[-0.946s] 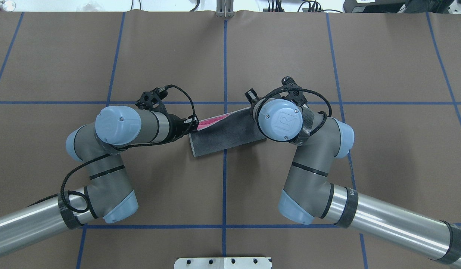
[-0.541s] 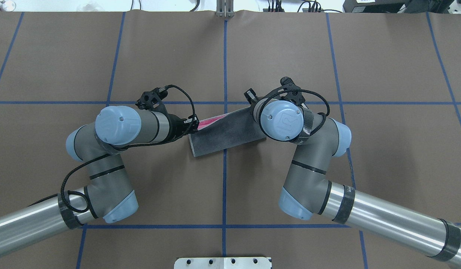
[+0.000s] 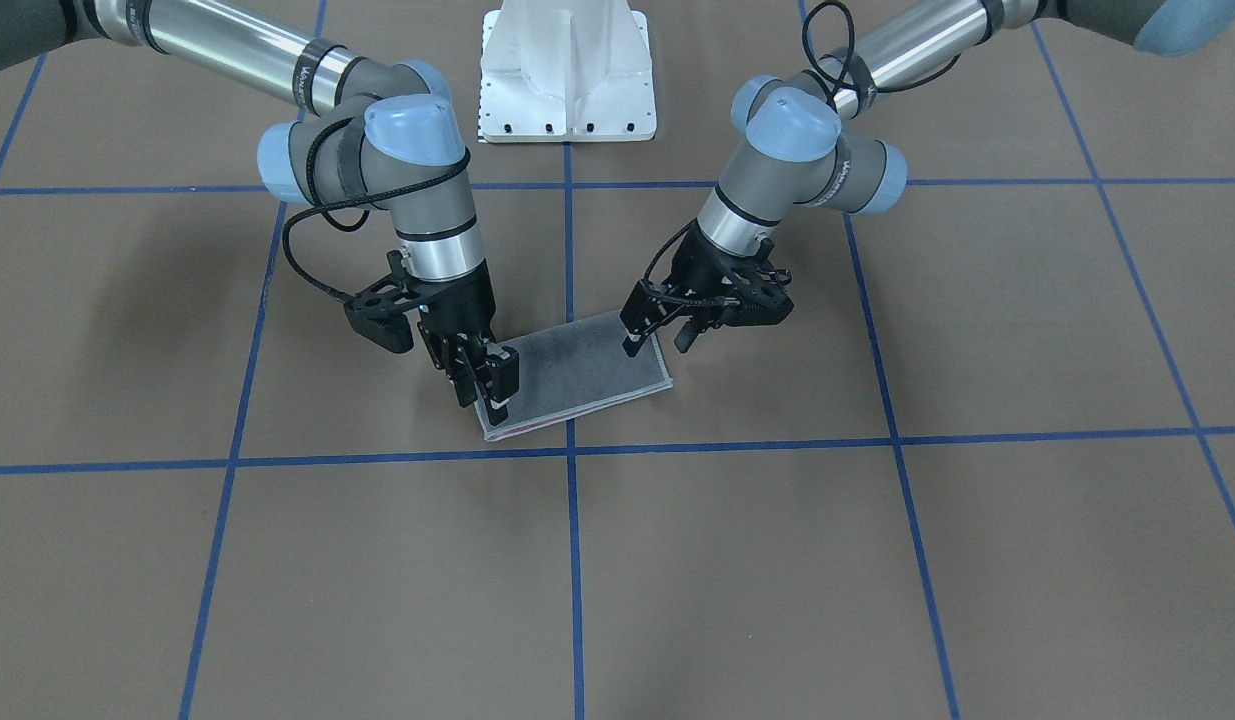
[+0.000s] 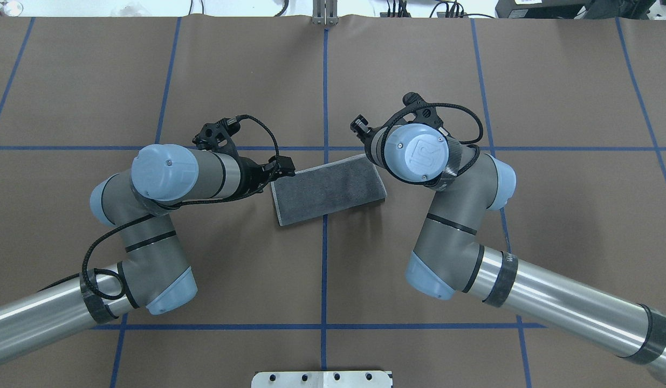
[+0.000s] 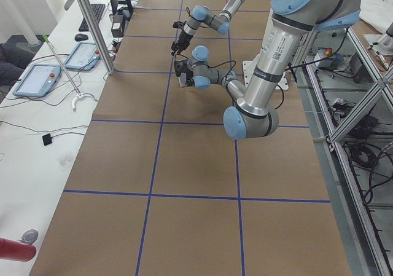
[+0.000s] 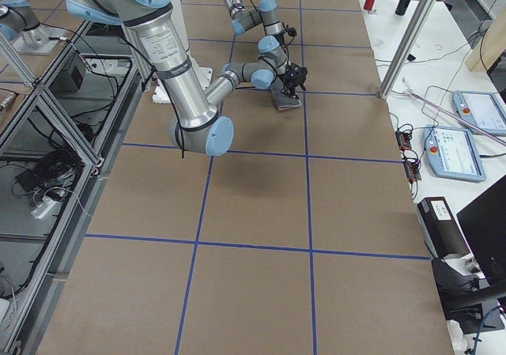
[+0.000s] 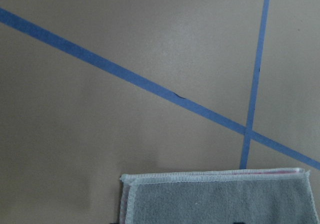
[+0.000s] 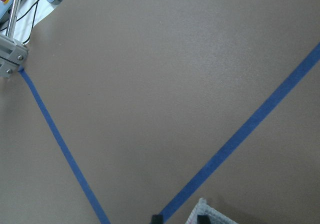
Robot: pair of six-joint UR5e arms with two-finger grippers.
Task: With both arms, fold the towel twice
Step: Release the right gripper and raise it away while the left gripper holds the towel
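Observation:
The towel (image 4: 328, 188) lies flat at the table's middle, folded in half into a slanted rectangle, dark grey face up, with a light stitched edge (image 3: 577, 375). A thin pink line shows at its open edge in the left wrist view (image 7: 215, 199). My left gripper (image 3: 657, 338) hovers open over the towel's corner on my left side and holds nothing. My right gripper (image 3: 480, 390) stands open over the opposite far corner; its two fingertips (image 8: 156, 217) show apart beside the towel's corner (image 8: 202, 211). In the overhead view the right wrist partly hides that gripper.
The white bolted pedestal (image 3: 567, 70) stands at the robot's side of the table. Blue tape lines (image 4: 324, 97) grid the brown table cover. A metal post (image 4: 324, 13) stands at the far edge. Tablets and cables lie on the side bench (image 5: 37, 79).
The raised far edge with its pink face showing has come down, so the towel now lies flat, grey side up. Both grippers have let go; the left has drawn back a little.

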